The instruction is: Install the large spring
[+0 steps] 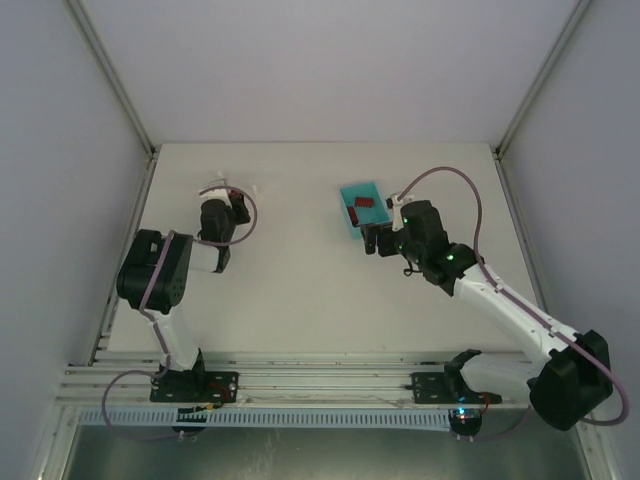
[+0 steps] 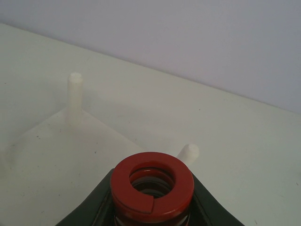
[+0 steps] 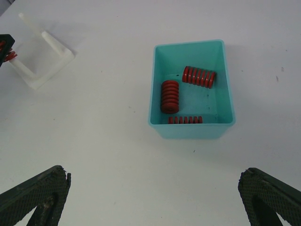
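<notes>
My left gripper (image 2: pixel 152 200) is shut on a large red spring (image 2: pixel 152 186), held upright with its open end facing the camera. Just beyond it stands the white fixture (image 2: pixel 56 141) with a short peg (image 2: pixel 188 152) close behind the spring and a taller peg (image 2: pixel 75 94) farther left. In the top view the left gripper (image 1: pixel 222 212) is at the fixture (image 1: pixel 214 187). My right gripper (image 3: pixel 153 176) is open and empty, hovering just in front of a teal bin (image 3: pixel 193 128) that holds three red springs (image 3: pixel 170 96). The top view shows the right gripper (image 1: pixel 376 240) beside the bin (image 1: pixel 350 192).
The fixture (image 3: pixel 42 56) also shows at the top left of the right wrist view, with the left gripper's spring at the frame edge. White walls enclose the table on three sides. Bare tabletop lies between the fixture and the bin.
</notes>
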You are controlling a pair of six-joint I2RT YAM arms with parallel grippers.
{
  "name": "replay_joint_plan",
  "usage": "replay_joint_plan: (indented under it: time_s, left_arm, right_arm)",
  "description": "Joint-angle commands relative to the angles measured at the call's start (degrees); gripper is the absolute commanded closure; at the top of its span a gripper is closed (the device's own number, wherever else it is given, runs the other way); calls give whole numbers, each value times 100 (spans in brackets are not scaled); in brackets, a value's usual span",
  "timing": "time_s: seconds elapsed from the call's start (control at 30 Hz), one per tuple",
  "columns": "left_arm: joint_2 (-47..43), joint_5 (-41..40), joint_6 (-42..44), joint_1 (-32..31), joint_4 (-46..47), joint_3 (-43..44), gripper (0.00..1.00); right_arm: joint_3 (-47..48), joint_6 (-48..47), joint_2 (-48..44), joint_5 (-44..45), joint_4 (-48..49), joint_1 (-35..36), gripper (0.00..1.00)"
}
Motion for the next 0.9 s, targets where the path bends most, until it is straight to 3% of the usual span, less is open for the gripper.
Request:
replay_joint_plan:
  time_s: [0.0,0.23,0.87]
  left_arm:
    - [-243,-485,107,-154,-454,86,69]
    - [-103,-939,290,-383,-1241,559,67]
    - [-200,-1191,288,-484,-1133,418,47]
  right_arm:
    - [-62,59,-141,-102,69,-53,1]
    - [-120,80,-352,-116,69,-98,1]
    - [-153,119,-367,-155,69,-233,1]
